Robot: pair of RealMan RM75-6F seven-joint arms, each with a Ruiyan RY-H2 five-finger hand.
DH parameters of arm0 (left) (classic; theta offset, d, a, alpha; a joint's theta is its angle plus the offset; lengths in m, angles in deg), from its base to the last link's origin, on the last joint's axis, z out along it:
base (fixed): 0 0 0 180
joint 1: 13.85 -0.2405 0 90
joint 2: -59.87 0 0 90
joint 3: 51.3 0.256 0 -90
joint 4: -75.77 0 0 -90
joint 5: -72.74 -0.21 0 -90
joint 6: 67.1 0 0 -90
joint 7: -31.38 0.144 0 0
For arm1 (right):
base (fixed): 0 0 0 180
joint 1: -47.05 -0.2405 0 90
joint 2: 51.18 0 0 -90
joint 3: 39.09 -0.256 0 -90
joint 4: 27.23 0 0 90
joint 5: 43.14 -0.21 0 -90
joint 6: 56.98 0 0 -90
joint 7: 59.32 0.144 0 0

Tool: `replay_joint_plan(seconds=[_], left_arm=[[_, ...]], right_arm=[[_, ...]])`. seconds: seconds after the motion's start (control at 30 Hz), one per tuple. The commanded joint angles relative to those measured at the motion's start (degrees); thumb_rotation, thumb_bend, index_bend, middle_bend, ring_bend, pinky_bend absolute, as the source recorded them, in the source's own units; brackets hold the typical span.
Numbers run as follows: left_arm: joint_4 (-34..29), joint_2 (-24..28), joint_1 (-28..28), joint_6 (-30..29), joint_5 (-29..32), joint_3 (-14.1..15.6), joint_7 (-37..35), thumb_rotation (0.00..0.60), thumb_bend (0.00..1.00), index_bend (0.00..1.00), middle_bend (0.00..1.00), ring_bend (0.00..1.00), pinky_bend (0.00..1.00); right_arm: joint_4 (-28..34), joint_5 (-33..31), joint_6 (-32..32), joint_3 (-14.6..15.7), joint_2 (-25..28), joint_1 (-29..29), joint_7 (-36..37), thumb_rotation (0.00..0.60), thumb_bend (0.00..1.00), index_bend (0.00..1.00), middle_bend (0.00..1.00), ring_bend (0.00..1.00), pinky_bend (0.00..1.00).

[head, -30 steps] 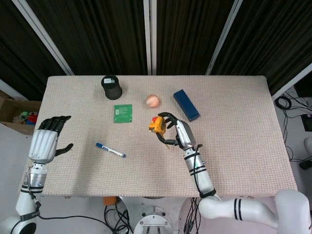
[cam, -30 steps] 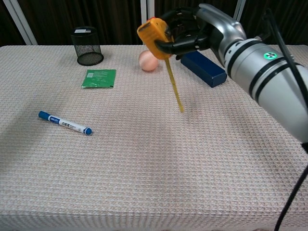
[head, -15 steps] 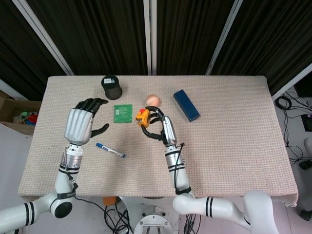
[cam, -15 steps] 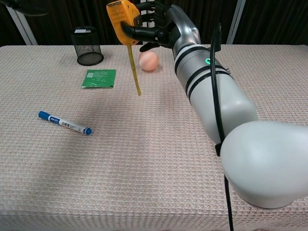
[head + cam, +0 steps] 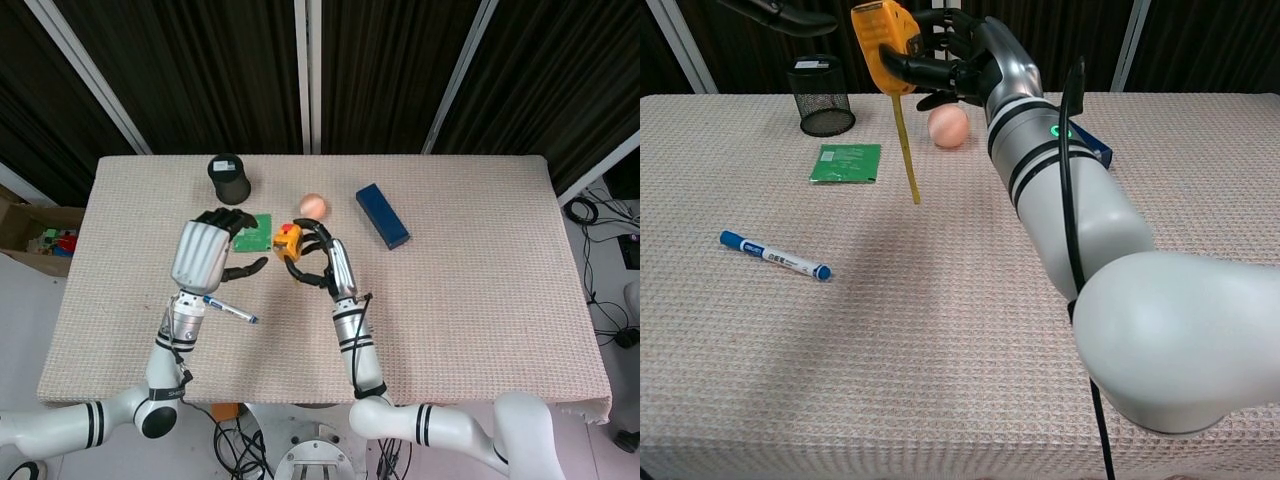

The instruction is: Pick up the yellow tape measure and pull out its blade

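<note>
Beige table [image 5: 480,300]: right hand [image 5: 325,262] grips tape measure [image 5: 878,32], blade [image 5: 906,150] dangling; left hand [image 5: 205,250], spread, has closed in, about to take the case.

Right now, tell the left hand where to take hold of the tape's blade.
Pinch the blade near its free lower tip, coming from the left hand's own side. It hangs straight down, clear of the table, from the yellow tape measure held up by the right hand.

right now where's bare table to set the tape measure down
Bare cloth spans the table right of the right hand, below the blue box; the near strip under the marker is bare too. It is crowded around the green card, ball and mesh cup.
</note>
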Motion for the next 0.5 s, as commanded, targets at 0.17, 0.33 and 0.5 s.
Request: replay_joint_plan(seconds=[0.17, 0.33, 0.5], left_arm=[[1.37, -1.61, 1.68, 0.06, 0.40, -0.30, -0.34, 0.471, 0.13, 0.48, 0.50, 0.48, 0.59], [2.24, -2.28, 2.54, 0.26, 0.83, -0.21, -0.46, 0.471, 0.17, 0.50, 0.52, 0.49, 0.60], [3.02, -2.67, 2.97, 0.33, 1.44, -0.04, -0.76, 0.473, 0.21, 0.51, 0.53, 0.50, 0.61]], right_arm=[[-0.58, -0.28, 1.11, -0.48, -0.13, -0.20, -0.14, 0.600, 0.34, 0.63, 0.50, 0.46, 0.47], [-0.52, 0.14, 1.92, -0.29, 0.13, -0.28, -0.16, 0.600, 0.34, 0.63, 0.50, 0.46, 0.47], [-0.56, 0.18, 2.25, -0.22, 0.09, -0.12, 0.05, 0.600, 0.34, 0.63, 0.49, 0.46, 0.47]])
